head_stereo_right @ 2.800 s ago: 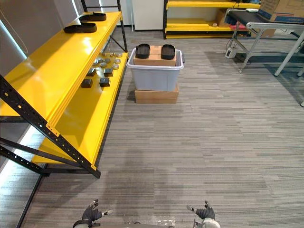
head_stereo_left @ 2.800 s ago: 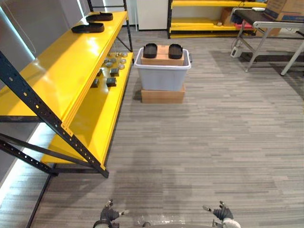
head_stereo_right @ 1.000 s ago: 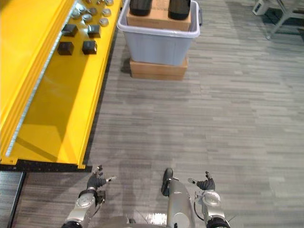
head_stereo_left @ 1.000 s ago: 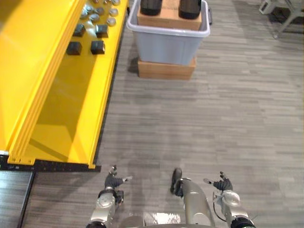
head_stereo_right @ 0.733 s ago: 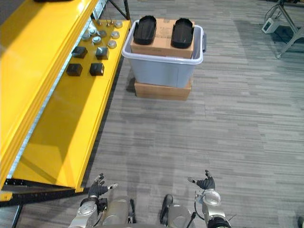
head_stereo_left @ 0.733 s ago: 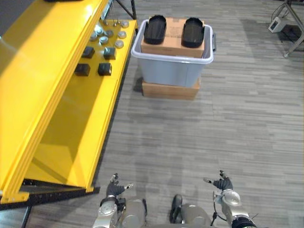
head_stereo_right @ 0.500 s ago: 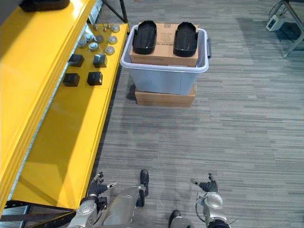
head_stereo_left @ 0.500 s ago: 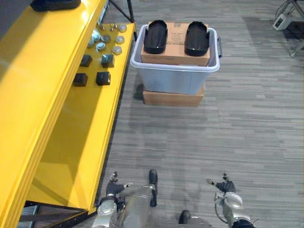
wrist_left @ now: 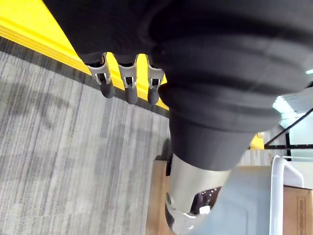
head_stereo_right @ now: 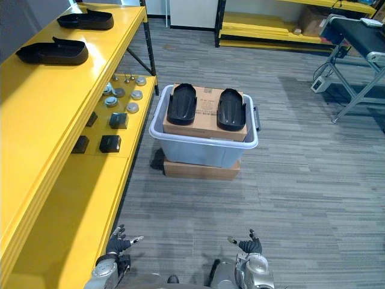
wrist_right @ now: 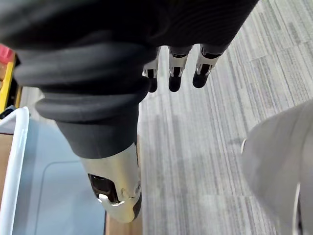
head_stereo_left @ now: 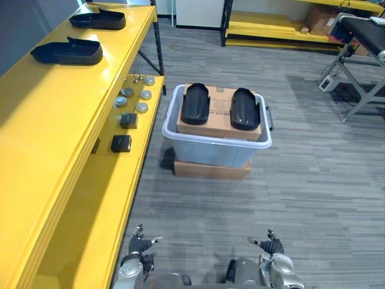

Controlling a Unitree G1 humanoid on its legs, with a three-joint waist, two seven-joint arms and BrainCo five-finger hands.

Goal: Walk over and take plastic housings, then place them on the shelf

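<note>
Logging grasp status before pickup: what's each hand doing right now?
Left hand: open, holding nothing.
Right hand: open, holding nothing.

Shelf (head_stereo_left: pixel 48 120) cut by left edge, lower cardboard box (head_stereo_left: pixel 212 170) mostly hidden under bin (head_stereo_left: pixel 210 152)

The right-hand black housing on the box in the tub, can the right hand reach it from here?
Probably not yet. The right hand hangs open, and a wide stretch of floor lies between it and the housing on the cardboard box in the grey tub. Nothing blocks the way.
</note>
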